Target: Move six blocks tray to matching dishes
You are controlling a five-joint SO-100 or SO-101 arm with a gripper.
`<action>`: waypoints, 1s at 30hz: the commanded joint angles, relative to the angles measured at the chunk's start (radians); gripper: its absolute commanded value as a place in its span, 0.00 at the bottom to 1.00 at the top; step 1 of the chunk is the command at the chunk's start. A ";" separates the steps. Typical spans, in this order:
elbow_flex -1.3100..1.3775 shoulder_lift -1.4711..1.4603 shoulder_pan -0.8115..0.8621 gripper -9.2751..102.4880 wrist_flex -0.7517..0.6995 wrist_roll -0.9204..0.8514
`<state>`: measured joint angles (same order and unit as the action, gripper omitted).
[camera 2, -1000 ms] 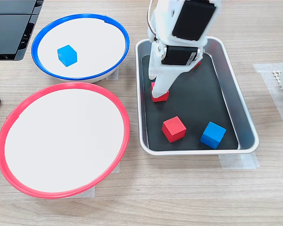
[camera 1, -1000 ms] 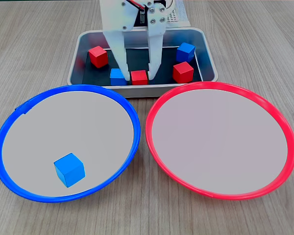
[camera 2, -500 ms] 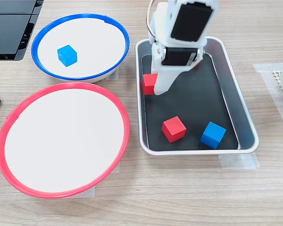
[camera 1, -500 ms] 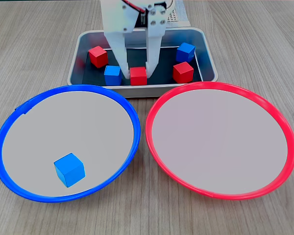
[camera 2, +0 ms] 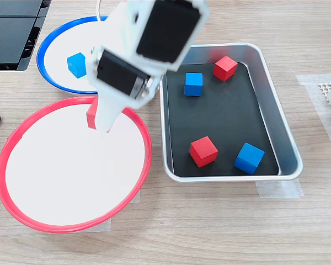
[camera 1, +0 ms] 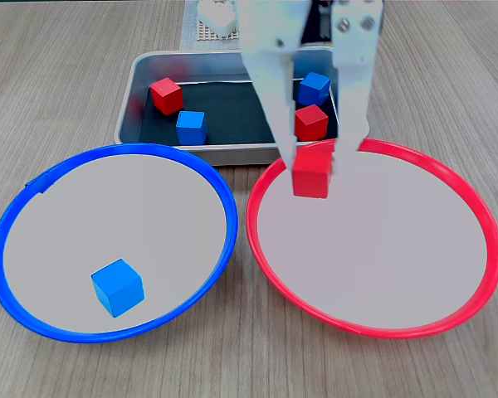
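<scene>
Gripper (camera 1: 315, 164) is clamping a red block (camera 1: 311, 172) between both fingers, hanging over the red-rimmed dish (camera 1: 448, 178). Four blocks are sitting in the tray (camera 2: 281, 132); one blue block (camera 1: 117, 287) is lying in the blue-rimmed dish (camera 1: 33, 195).

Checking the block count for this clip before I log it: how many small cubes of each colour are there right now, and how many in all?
Red glossy cubes: 3, one held in the gripper over the red-rimmed round dish, two in the silver metal tray ().
Blue glossy cubes: 3, one in the blue-rimmed round dish (), two in the tray ().
Total: 6 cubes.
</scene>
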<state>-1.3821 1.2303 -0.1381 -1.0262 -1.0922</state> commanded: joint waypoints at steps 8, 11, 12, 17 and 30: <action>-0.061 0.058 -0.064 0.24 0.072 0.037; -0.124 0.179 -0.048 0.08 0.029 0.029; -0.132 0.230 -0.031 0.08 -0.021 0.021; -0.256 0.508 0.172 0.08 -0.245 -0.236; -0.569 0.512 0.509 0.32 -0.114 -0.879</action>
<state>-1.9497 1.7487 0.3636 -1.1628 -1.9420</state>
